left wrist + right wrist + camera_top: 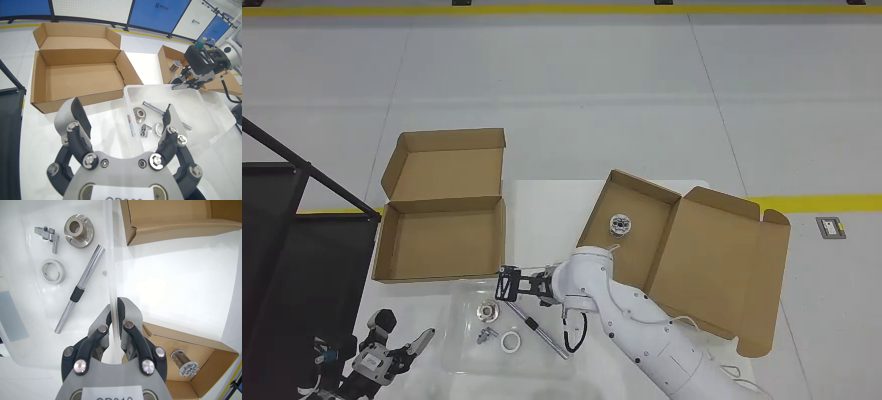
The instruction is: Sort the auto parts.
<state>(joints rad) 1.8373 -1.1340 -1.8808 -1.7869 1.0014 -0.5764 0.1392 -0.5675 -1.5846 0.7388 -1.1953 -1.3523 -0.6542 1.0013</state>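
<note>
The right gripper (115,306) is clamping the far wall of the clear bin (110,256), one finger inside and one outside, with its pads (121,308) pressing on the thin plastic. The bin is sitting at the table's (542,210) near edge, toward the left side, and the gripper is gripping the wall that is facing the two cardboard boxes.

Four metal parts are lying loose on the bin's floor. A flanged hub (79,231) is resting on its flange, bore up. Just beside it a small bracket (49,235) with screws is lying flat, and near both a plain ring (53,271) is lying flat too. A long rod (83,283) with a black band around its middle is lying slantwise along the gripped wall, apart from the other three.

The left box (442,235) is standing open at the table's far left corner. The right box (642,240) is standing open along the right edge, holding one cylindrical part (620,222) with a toothed end, standing upright.

The left gripper (122,103) is hanging over the table's near left corner, just beside the bin, with its fingers spread wide apart and gripping nothing
</note>
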